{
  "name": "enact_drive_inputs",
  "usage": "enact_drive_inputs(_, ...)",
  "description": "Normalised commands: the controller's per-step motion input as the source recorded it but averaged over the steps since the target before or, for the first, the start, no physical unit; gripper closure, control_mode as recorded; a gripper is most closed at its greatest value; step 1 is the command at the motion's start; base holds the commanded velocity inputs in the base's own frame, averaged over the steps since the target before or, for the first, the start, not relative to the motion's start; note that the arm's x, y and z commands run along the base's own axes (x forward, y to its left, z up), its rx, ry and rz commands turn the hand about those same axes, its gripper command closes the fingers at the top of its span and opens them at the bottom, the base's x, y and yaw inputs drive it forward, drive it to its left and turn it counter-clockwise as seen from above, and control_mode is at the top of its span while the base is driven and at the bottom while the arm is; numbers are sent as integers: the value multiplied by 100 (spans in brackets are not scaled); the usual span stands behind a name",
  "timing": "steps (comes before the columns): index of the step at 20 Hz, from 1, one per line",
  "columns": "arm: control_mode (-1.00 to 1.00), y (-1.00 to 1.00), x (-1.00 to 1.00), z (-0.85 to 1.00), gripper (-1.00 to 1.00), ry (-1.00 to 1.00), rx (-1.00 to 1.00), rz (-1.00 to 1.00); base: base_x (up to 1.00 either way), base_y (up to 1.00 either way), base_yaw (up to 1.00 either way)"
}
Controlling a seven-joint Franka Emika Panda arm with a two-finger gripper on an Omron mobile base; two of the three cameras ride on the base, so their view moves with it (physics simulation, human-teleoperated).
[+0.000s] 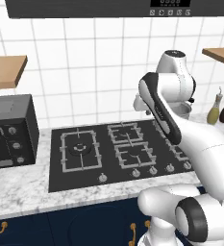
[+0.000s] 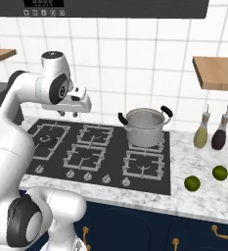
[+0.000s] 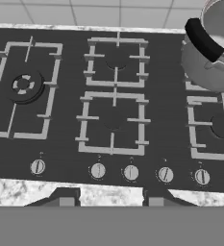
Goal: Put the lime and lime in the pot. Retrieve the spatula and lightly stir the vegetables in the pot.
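Right base view gives the clearest layout: the shiny steel cooking pot (image 2: 145, 127) with straight sides and two black loop handles sits on the back right burner of the black gas hob (image 2: 101, 149), and two small round green limes lie on the speckled marble counter (image 2: 203, 196) to the right of the hob, the nearer lime (image 2: 192, 184) close to the hob's edge and the farther lime (image 2: 219, 172) just beyond it, the two apart from each other. Neither is in the pot, so the first step is not yet done. The white arm's two-finger gripper (image 2: 69, 113) hangs high over the left half of the hob, well apart from both limes, holding nothing; its dark finger tips (image 3: 65, 202) stand partly apart (neither spread wide nor pinched together) at the bottom of the hand view, which looks down on the burners, the knobs and the pot's rim. To do this step well, I judge the hand should swing right past the pot, spread its jaws wider, and come straight down over the nearer lime so the fingers close across its middle; a round fruit will likely roll if nudged off-centre. A yellow-green glass bottle (image 2: 202, 132) and a dark bottle (image 2: 219, 135) stand behind the limes, so the approach should stay clear of them.
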Motion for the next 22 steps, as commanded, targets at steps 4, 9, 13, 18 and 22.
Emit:
enact_drive_inputs(4,-100,6,-2,-1,-100,-3,-4,-1,0,0,0)
enact_drive_inputs(9,-100,0,-19,-6,-100,-4,0,0,0,0,0)
enact_drive_inputs(13,-100,-12,-17,3,-100,-3,0,0,0,0,0)
enact_drive_inputs(18,-100,-81,-39,12,-100,-1,7,0,0,0,0)
enact_drive_inputs(22,-100,-10,6,0,-100,5,-2,0,0,0,0)
